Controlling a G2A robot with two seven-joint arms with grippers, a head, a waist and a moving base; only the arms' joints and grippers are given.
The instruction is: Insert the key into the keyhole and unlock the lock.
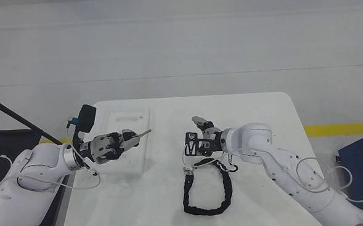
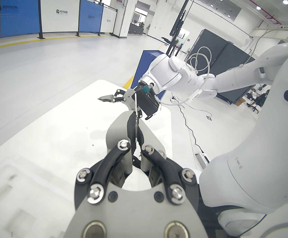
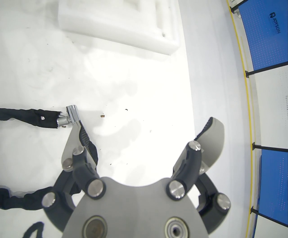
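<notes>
My left gripper [image 1: 128, 140] hovers over the table's left part, shut on a small metal key [image 1: 144, 135] whose blade points toward the other arm. In the left wrist view the key [image 2: 136, 106] sticks out from the closed gripper [image 2: 135, 122]. The lock is a chain in a black fabric sleeve [image 1: 207, 189], lying in a loop on the table. Its shiny metal end [image 3: 70, 116] lies below one finger [image 3: 77, 135] of my open right gripper [image 3: 144, 128], which hovers well above the table centre [image 1: 194, 143]. I see no keyhole.
A white foam tray [image 1: 129, 122] with recesses lies on the white table [image 1: 255, 109] under and behind my left gripper; the same tray [image 3: 117, 22] appears beyond the right gripper. The table's right half holds the chain lock, and the floor beyond carries a yellow line [image 1: 343, 129].
</notes>
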